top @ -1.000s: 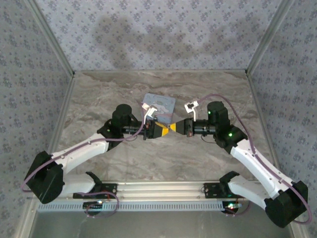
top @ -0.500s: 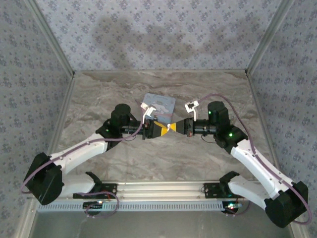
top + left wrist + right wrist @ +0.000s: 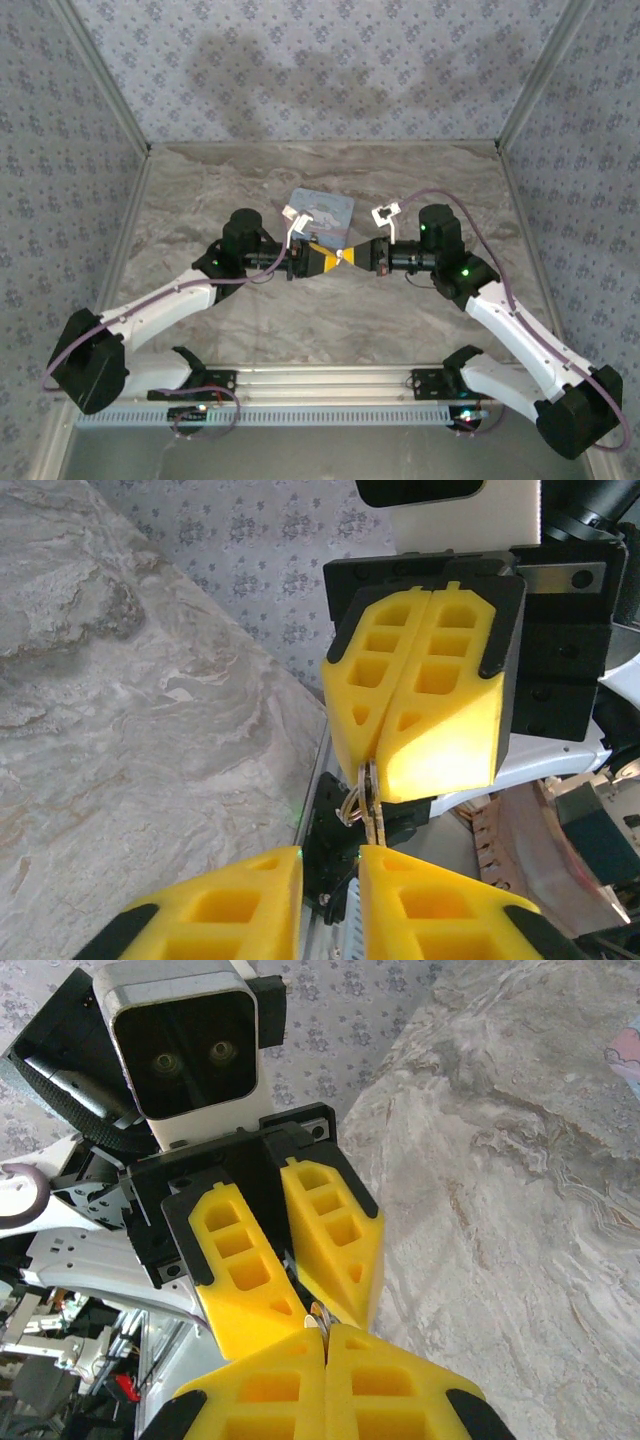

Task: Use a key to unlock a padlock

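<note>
The right pincer (image 3: 325, 1332) clamps the key (image 3: 369, 802), tips meeting the left pincer (image 3: 331, 858), whose grip cannot be told.

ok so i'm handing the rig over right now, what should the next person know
The right pincer is shut on the key, which sticks out of its tip.
The left pincer meets it tip to tip above the table, fingers slightly apart; whether it holds the padlock is hidden.
The light-blue tin lies beyond them.
Done: key gripped, pincers lined up.
Left: seat the key, turn it, free the shackle.
</note>
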### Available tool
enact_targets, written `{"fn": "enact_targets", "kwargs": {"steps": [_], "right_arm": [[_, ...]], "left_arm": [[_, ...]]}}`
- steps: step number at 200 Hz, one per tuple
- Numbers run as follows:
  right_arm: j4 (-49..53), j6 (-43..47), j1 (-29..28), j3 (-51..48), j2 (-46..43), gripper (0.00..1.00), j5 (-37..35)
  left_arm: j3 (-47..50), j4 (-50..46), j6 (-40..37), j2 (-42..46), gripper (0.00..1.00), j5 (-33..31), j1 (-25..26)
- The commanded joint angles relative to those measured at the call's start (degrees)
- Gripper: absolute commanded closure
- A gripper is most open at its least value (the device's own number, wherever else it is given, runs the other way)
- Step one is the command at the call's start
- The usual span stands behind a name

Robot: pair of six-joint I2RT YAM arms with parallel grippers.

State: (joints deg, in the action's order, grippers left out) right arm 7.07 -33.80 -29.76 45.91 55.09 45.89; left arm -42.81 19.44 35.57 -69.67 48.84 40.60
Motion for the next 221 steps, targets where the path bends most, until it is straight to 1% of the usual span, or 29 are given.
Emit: {"fn": "enact_targets", "kwargs": {"steps": [1,17,38,67,170,187,206,221], "right_arm": [[-0.8,-0.1,-0.4,0.5,-0.9,1.0,0.0],[-0.3,0.1,-0.3,0.3,-0.9,1.0,-0.2],[-0.1,0.3,-0.2,0.0,-1.1,1.0,-0.4],[-0.4,0.2,-0.2,-0.1,-1.3,1.0,-0.7],[-2.8,-1.4,-1.3,-0.4,-1.5,1.0,-0.4],[-3.1,-1.5,-1.4,-0.6,-1.5,1.0,-0.4],[-3.5,-1.6,-1.5,-0.8,-1.4,1.0,0.1],[-3.6,-1.6,-1.5,-1.0,-1.4,1.0,0.5]], "left_arm": [[-0.9,1.3,-0.3,-0.1,0.75,0.6,0.0],[-0.6,1.2,-0.2,0.6,0.75,0.2,-0.1],[0.0,1.5,0.0,1.4,0.71,-0.2,-0.4],[0.4,1.9,0.5,2.0,0.68,0.1,-0.4],[-0.9,3.5,0.8,-1.4,0.69,0.9,1.5],[-1.2,3.3,0.6,-1.9,0.75,1.0,1.7],[-1.2,3.5,0.6,-2.0,0.89,1.2,1.7],[-1.2,3.5,0.6,-2.0,0.91,1.1,1.6]]}}
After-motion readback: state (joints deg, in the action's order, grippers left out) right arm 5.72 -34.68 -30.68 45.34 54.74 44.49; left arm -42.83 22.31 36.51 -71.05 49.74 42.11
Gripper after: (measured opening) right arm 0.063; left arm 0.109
